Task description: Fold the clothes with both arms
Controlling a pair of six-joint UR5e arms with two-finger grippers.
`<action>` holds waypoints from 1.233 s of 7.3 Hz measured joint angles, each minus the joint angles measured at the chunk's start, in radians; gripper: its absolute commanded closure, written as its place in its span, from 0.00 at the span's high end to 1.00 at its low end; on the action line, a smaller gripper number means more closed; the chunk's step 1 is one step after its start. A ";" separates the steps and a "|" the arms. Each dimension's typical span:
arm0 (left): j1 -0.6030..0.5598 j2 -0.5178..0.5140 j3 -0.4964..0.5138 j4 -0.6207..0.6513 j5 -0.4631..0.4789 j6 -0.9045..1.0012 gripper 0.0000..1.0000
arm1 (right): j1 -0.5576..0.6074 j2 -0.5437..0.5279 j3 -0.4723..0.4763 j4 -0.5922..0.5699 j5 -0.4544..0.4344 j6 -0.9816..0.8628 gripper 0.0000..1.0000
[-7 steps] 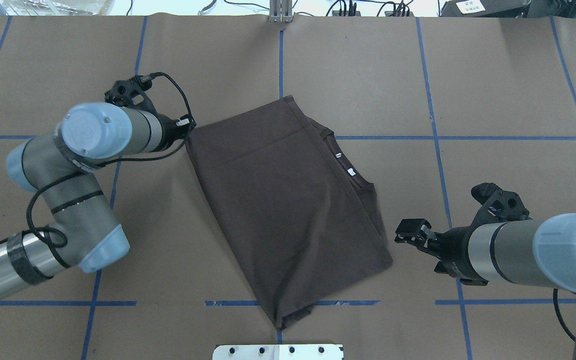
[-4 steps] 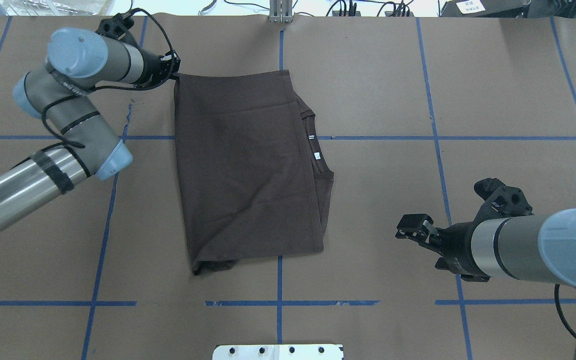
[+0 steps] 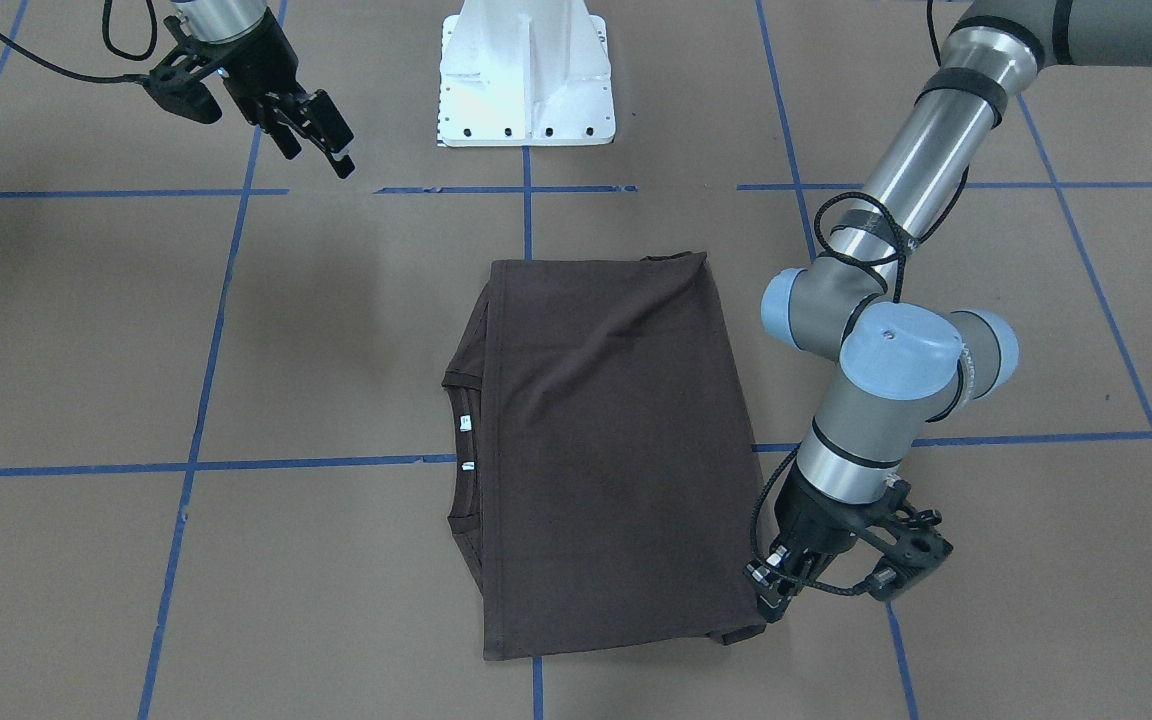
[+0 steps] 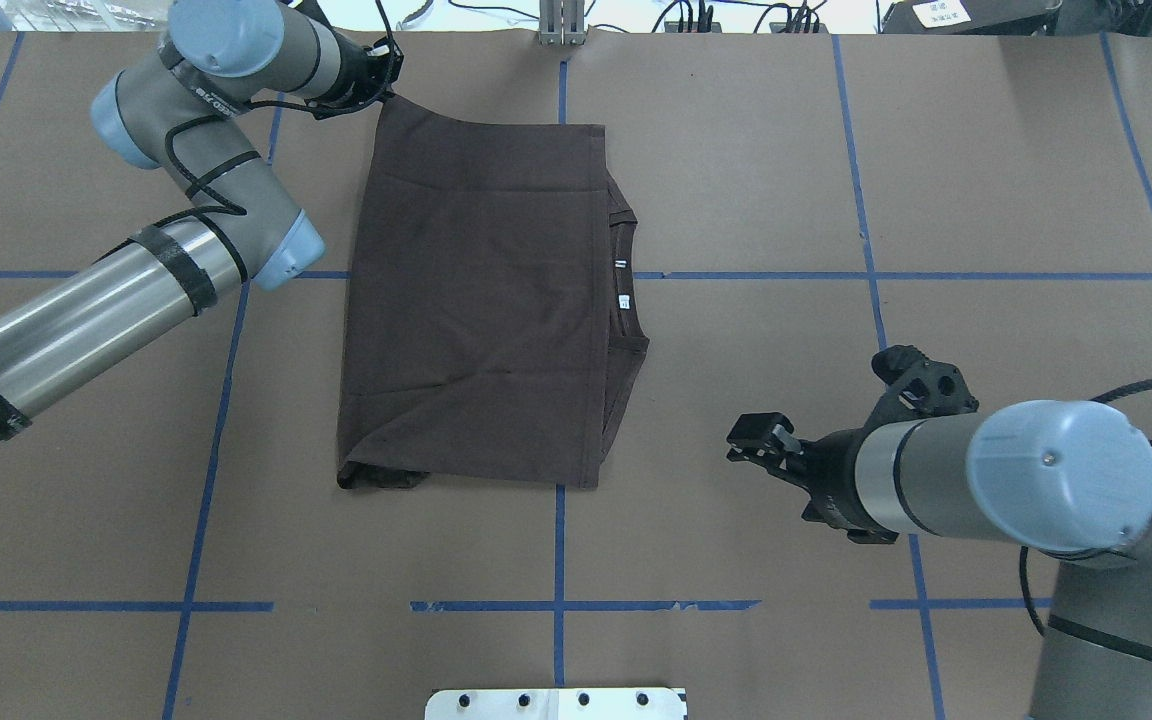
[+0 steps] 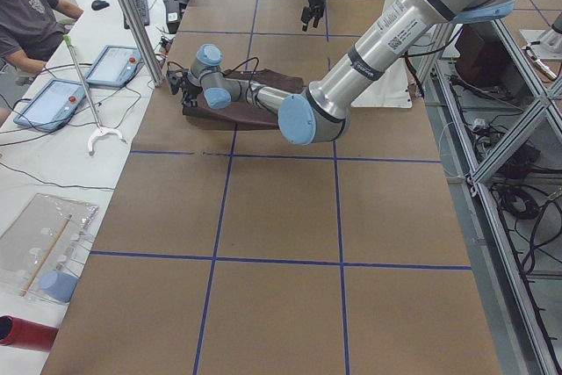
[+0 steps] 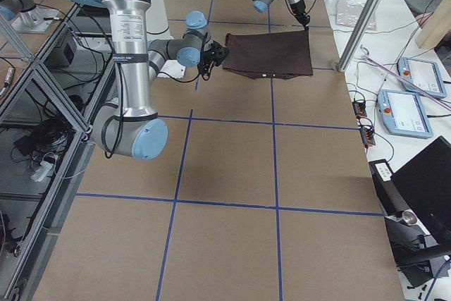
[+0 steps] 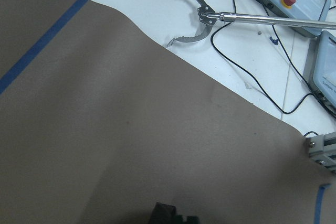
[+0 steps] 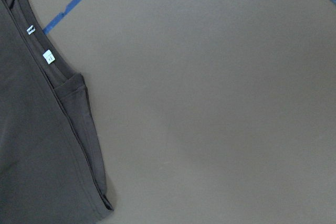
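Shirt (image 4: 476,300): its far corner on the left arm's side is pinched in the left hand (image 4: 386,88), clenched on the cloth. The folded shirt lies flat mid-tabletop (image 4: 786,180), collar (image 4: 626,270) facing the right hand (image 4: 751,445), which hangs released and empty, well apart from the cloth.
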 measured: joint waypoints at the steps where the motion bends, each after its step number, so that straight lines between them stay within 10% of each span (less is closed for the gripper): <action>1: 0.002 0.048 -0.098 0.033 -0.007 0.000 0.38 | -0.030 0.092 -0.089 0.000 -0.031 0.060 0.86; 3: 0.006 0.154 -0.268 0.073 -0.043 -0.005 0.38 | -0.098 0.237 -0.258 -0.001 -0.139 0.162 0.80; 9: 0.010 0.194 -0.307 0.079 -0.056 -0.020 0.39 | -0.082 0.417 -0.482 -0.002 -0.195 0.178 0.69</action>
